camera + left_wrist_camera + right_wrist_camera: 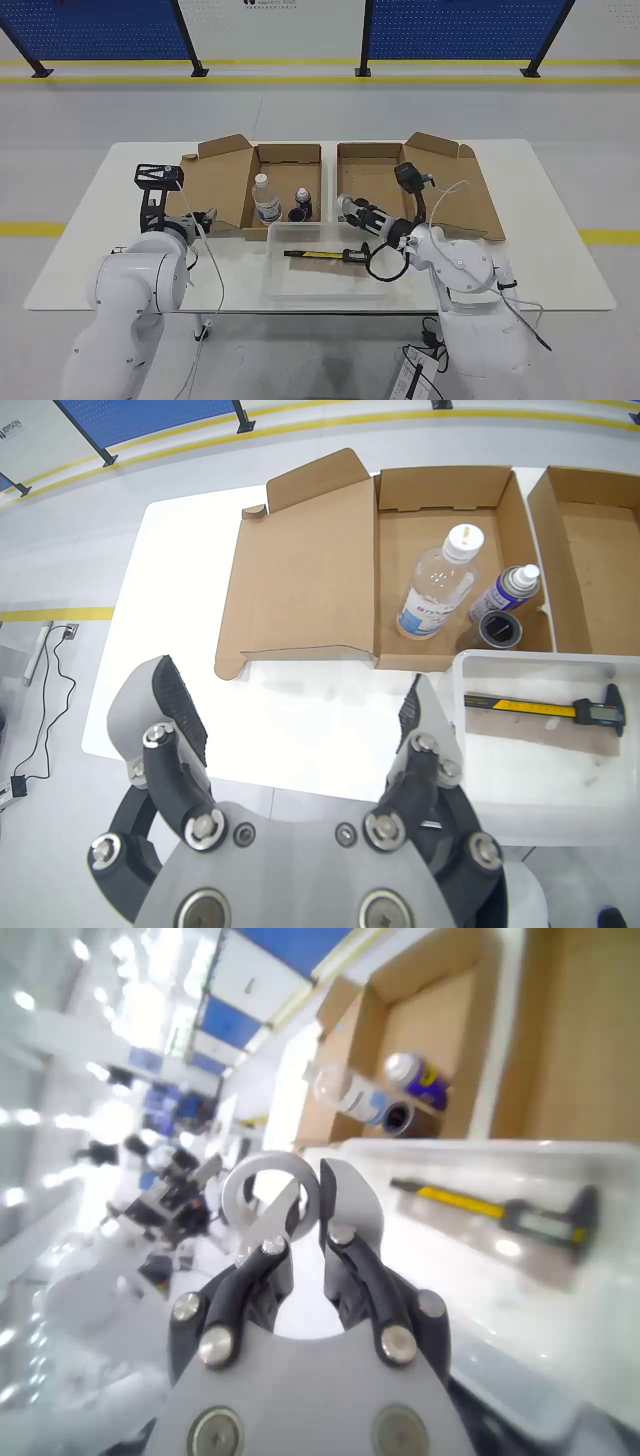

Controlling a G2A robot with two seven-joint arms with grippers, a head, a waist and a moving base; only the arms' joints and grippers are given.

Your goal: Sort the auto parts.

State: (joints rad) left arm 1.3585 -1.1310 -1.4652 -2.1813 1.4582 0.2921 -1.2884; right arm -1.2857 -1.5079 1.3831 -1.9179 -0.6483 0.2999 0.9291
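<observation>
Pinching metal ring (232, 1200), possibly washer: right gripper (309, 1180) fingers; left gripper (292, 685) fingers spread above table (175, 550).

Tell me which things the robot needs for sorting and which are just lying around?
For the job: metal ring in the right hand, caliper in the clear bin, bottle, spray can and black tub in the left box, right box, open left hand.

Just lying about: grey strip on the floor, blue screens behind.
</observation>
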